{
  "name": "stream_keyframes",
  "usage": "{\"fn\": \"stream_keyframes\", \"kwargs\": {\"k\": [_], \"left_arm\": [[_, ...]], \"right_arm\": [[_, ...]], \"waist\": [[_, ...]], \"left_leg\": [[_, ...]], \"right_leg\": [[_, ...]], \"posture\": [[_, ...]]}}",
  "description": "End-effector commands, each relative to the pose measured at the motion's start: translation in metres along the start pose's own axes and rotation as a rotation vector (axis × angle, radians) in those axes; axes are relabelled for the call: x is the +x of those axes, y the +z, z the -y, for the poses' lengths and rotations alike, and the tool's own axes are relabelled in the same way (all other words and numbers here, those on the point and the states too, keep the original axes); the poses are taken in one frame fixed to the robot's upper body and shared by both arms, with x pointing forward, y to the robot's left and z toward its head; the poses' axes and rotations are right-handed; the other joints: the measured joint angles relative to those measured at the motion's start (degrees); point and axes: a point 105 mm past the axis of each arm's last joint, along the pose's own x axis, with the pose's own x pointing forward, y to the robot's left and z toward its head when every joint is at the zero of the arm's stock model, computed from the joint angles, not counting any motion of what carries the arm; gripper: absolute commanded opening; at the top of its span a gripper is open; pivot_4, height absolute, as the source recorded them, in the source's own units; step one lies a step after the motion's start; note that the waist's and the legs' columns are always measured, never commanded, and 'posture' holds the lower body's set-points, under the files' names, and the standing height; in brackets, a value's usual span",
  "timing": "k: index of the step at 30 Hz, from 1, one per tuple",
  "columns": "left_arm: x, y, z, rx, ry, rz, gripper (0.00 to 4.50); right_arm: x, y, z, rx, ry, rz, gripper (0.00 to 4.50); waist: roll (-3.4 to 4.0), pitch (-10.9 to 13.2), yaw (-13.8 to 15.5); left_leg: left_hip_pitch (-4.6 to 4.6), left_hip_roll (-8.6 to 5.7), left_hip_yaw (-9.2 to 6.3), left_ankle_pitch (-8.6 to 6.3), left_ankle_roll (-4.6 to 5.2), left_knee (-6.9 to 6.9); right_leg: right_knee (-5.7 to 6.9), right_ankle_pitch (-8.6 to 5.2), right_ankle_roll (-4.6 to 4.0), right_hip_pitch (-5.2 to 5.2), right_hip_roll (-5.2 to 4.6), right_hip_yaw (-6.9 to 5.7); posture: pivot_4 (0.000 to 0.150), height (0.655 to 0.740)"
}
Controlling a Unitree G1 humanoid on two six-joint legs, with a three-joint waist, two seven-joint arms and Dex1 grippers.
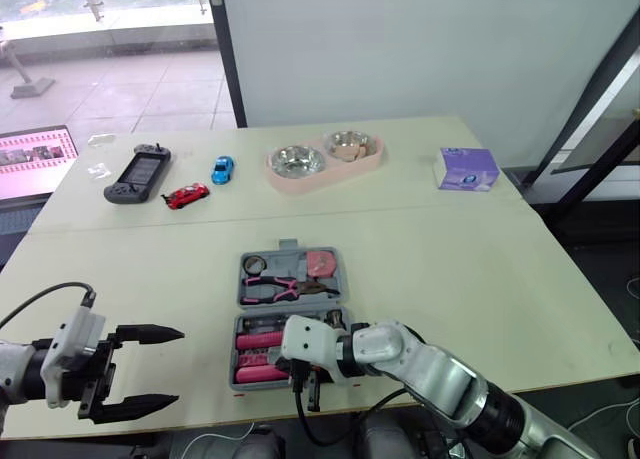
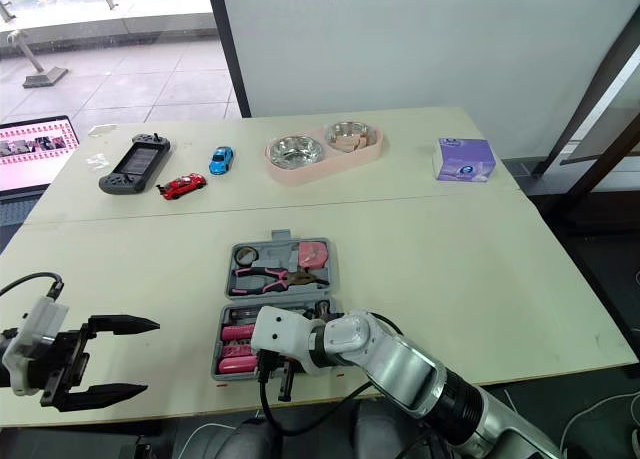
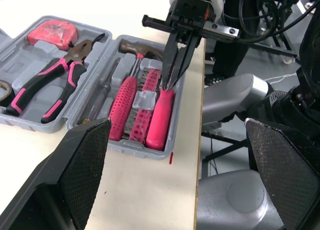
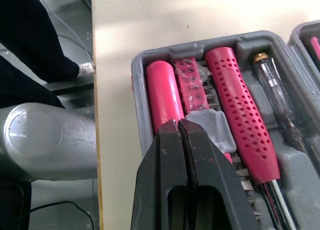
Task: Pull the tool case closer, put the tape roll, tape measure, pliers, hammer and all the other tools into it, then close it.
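The grey tool case [image 1: 241, 291] lies open near the table's front edge. Its far half holds the tape roll [image 1: 254, 264], the pink-handled pliers [image 1: 280, 287] and the pink tape measure [image 1: 321, 263]. Its near half holds pink-handled tools [image 4: 165, 94], a screwdriver [image 4: 280, 109] and the hammer [image 3: 137, 47]. My right gripper [image 4: 178, 124] is shut, with its tips down at the front pink handle [image 3: 162, 115] and nothing between them. My left gripper [image 1: 150, 369] stands open over the table's front left, well apart from the case.
Along the far side sit a game controller [image 1: 138, 173], a red toy car [image 1: 186, 195], a blue toy car [image 1: 222, 168], a pink double bowl [image 1: 325, 159] and a purple box [image 1: 467, 169]. The case's near rim lies close to the table edge [image 3: 197, 140].
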Motion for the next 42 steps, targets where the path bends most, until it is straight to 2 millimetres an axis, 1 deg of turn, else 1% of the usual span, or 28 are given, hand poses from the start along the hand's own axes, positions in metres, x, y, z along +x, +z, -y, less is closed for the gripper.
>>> {"fn": "stream_keyframes", "kwargs": {"k": [1, 2, 5, 6, 9, 15, 18, 22, 27, 28, 30, 34, 36, 39, 40, 41, 42], "left_arm": [[-0.002, 0.008, 0.0, 0.03, 0.008, 0.001, 4.5], [-0.002, 0.008, 0.0, 0.03, 0.008, 0.0, 4.5], [-0.002, 0.008, 0.001, 0.029, 0.011, 0.0, 4.5], [-0.002, 0.008, 0.0, 0.029, 0.012, 0.0, 4.5], [-0.001, 0.009, 0.001, 0.03, 0.012, 0.0, 4.5], [-0.001, 0.009, 0.001, 0.029, 0.012, -0.003, 4.5], [-0.001, 0.009, 0.001, 0.029, 0.011, -0.004, 4.5], [-0.001, 0.008, 0.001, 0.029, 0.011, -0.007, 4.5], [0.0, 0.01, -0.002, 0.035, 0.017, -0.001, 4.5], [0.0, 0.01, -0.003, 0.035, 0.019, 0.001, 4.5], [0.001, 0.01, -0.004, 0.035, 0.021, 0.003, 4.5], [0.002, 0.007, -0.008, 0.018, 0.056, 0.008, 4.5], [0.003, 0.002, -0.011, -0.008, 0.079, 0.0, 4.5], [0.006, -0.005, -0.019, -0.047, 0.134, 0.008, 4.5], [0.008, -0.008, -0.023, -0.065, 0.147, 0.015, 4.5], [0.013, -0.011, -0.026, -0.069, 0.149, 0.021, 4.5], [0.019, -0.015, -0.032, -0.083, 0.16, 0.023, 4.5]], "right_arm": [[0.003, 0.0, 0.0, -0.015, -0.009, 0.002, 0.05], [0.004, -0.002, 0.0, -0.013, -0.007, -0.008, 0.05], [0.007, -0.018, -0.004, -0.001, 0.008, -0.077, 0.05], [0.008, -0.027, -0.004, 0.028, 0.005, -0.117, 0.05], [0.01, -0.045, -0.006, 0.088, 0.009, -0.2, 0.05], [0.009, -0.06, -0.02, 0.084, 0.061, -0.27, 0.05], [0.009, -0.058, -0.02, 0.062, 0.056, -0.265, 0.05], [0.009, -0.05, -0.018, 0.017, 0.054, -0.247, 0.05], [0.006, -0.017, -0.01, -0.026, 0.028, -0.104, 0.05], [0.001, -0.006, -0.006, -0.058, 0.022, -0.054, 0.05], [-0.008, 0.008, 0.001, -0.106, -0.005, 0.012, 0.05], [-0.036, 0.035, 0.013, -0.137, -0.054, 0.147, 0.05], [-0.048, 0.041, 0.017, -0.131, -0.068, 0.182, 0.05], [-0.065, 0.041, 0.029, -0.08, -0.102, 0.208, 0.05], [-0.072, 0.036, 0.04, -0.025, -0.136, 0.209, 0.05], [-0.079, 0.023, 0.054, 0.022, -0.184, 0.168, 0.05], [-0.084, 0.001, 0.066, 0.053, -0.221, 0.078, 0.05]], "waist": [[0.0, 0.0, 0.0], [0.0, 0.0, 0.0], [0.0, 0.0, -0.01], [0.0, 0.0, -0.02], [0.0, -0.01, -0.02], [-0.05, -0.11, 0.02], [-0.09, -0.2, 0.02], [-0.12, -0.23, 0.02], [-0.13, -0.24, 0.03], [-0.13, -0.24, 0.03], [-0.13, -0.22, 0.04], [-0.14, -0.2, 0.01], [-0.14, -0.2, 0.05], [-0.14, -0.2, 0.09], [-0.16, -0.21, 0.12], [-0.16, -0.21, 0.2], [-0.15, -0.2, 0.41]], "left_leg": [[0.0, 0.0, 0.0, 0.0, 0.0, 0.0], [0.0, 0.0, 0.0, 0.0, 0.0, 0.0], [0.01, 0.0, 0.0, 0.0, 0.0, 0.0], [0.01, 0.0, 0.0, 0.0, 0.0, 0.0], [0.06, 0.0, 0.0, 0.0, 0.0, 0.0], [0.12, 0.0, 0.0, 0.0, 0.0, -0.01], [0.13, 0.0, 0.0, 0.0, 0.0, -0.01], [0.15, 0.0, 0.0, 0.0, 0.0, -0.01], [0.14, 0.0, -0.01, 0.0, 0.0, -0.01], [0.13, 0.0, -0.01, 0.0, 0.0, -0.01], [0.12, 0.0, -0.01, 0.0, 0.0, -0.01], [0.09, 0.0, -0.01, 0.0, 0.0, 0.0], [0.09, 0.0, -0.02, 0.0, 0.0, 0.0], [0.09, 0.0, -0.02, 0.0, 0.0, 0.0], [0.09, 0.0, -0.01, 0.0, 0.0, 0.0], [0.08, 0.0, -0.02, 0.0, 0.0, 0.0], [0.09, 0.0, -0.02, 0.0, 0.0, 0.01]], "right_leg": [[0.0, -0.01, -0.01, 0.0, 0.0, 0.0], [0.0, -0.01, -0.01, 0.0, 0.0, 0.0], [0.0, -0.01, -0.01, 0.0, 0.0, 0.0], [0.0, 0.0, -0.01, 0.0, 0.0, 0.0], [0.01, -0.01, -0.02, 0.04, 0.0, 0.0], [-0.02, -0.1, -0.16, 0.13, 0.0, 0.0], [-0.02, -0.1, -0.16, 0.15, 0.0, 0.0], [-0.03, -0.11, -0.17, 0.17, 0.0, 0.0], [-0.03, -0.11, -0.16, 0.17, 0.0, 0.0], [-0.03, -0.11, -0.16, 0.16, 0.0, 0.0], [-0.03, -0.1, -0.16, 0.15, 0.0, -0.01], [-0.03, -0.06, -0.09, 0.12, 0.0, -0.01], [-0.02, -0.02, -0.01, 0.13, 0.0, -0.01], [-0.03, -0.01, 0.01, 0.13, 0.0, -0.01], [-0.04, -0.01, 0.01, 0.13, 0.0, -0.01], [-0.04, -0.01, 0.01, 0.14, 0.0, -0.01], [-0.04, -0.01, 0.01, 0.16, -0.01, -0.01]], "posture": [[0.15, 0.736], [0.15, 0.736], [0.15, 0.736], [0.15, 0.736], [0.15, 0.736], [0.15, 0.736], [0.15, 0.736], [0.15, 0.736], [0.15, 0.736], [0.15, 0.736], [0.15, 0.736], [0.15, 0.736], [0.15, 0.736], [0.15, 0.736], [0.15, 0.736], [0.15, 0.736], [0.15, 0.736]]}}
